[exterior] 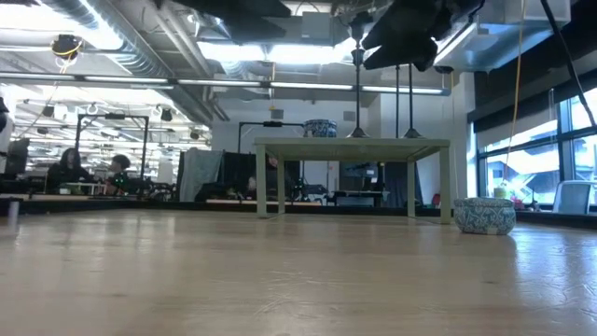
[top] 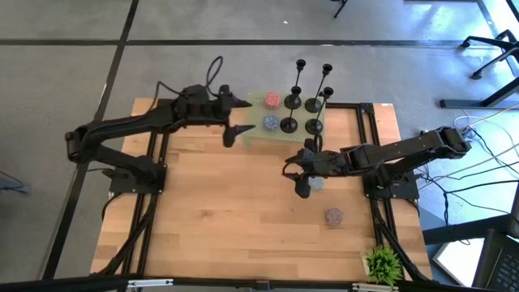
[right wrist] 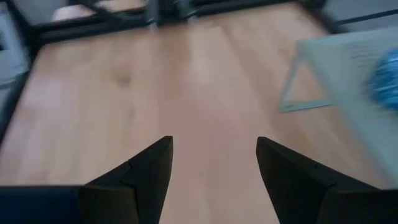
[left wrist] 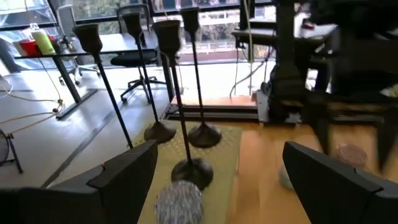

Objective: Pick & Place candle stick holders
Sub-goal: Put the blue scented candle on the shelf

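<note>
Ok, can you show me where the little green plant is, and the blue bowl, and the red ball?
green plant [top: 383,264]: high view, on its leaves.
blue bowl [exterior: 484,216]: low view, on its patterned side.
red ball [top: 272,100]: high view, on its top.

Black holders on pale green
Candle holders [top: 313,126] black; stand [top: 253,132] pale green; bowl [exterior: 484,216] blue-and-white patterned; table [top: 211,219] light wood.

Wooden desk [top: 219,211], light plank top, edged by black framing. At its far edge stands a small pale green stand [top: 258,135] on four legs. A patterned blue-and-white bowl [exterior: 484,216] rests directly on the wood near the right side. A green plant [top: 383,263] sits at the near right corner.
</note>
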